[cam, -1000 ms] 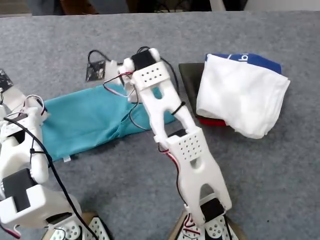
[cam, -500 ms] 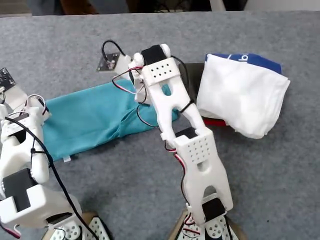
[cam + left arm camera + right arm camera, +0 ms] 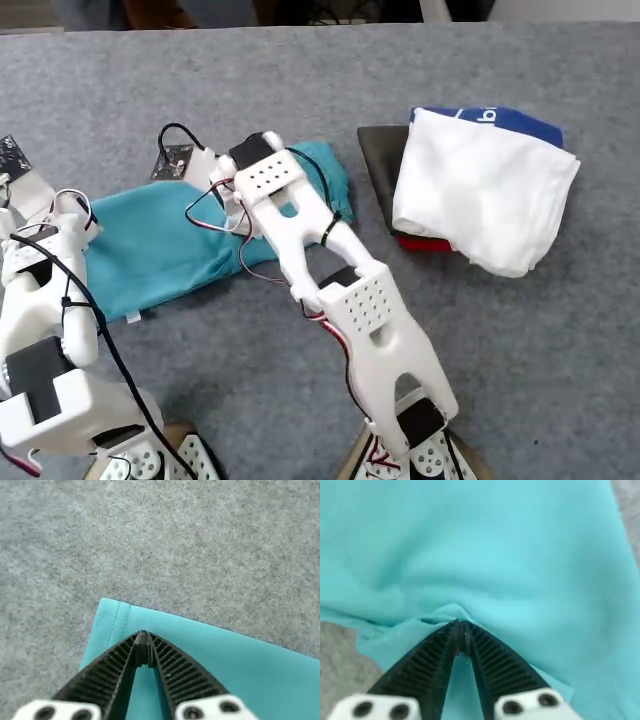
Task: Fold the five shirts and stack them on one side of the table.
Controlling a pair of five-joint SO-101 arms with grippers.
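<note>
Swung back toward 9 o'clock, the right pincer (image 3: 461, 630) now sits mid-way across the counter (image 3: 560, 350), clamped on a pucker of the teal shirt (image 3: 160, 245). At 9 o'clock the left pincer (image 3: 143, 642) is closed, tips over the shirt's corner. At 2 o'clock lies the stack of folded shirts (image 3: 480, 190).

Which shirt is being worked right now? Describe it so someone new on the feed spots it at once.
On the grey table, look to the side away from the folded pile topped with white. The teal shirt lies there as a long strip, pinched partway along by the right gripper. It is the only teal garment and the only one outside the pile.
</note>
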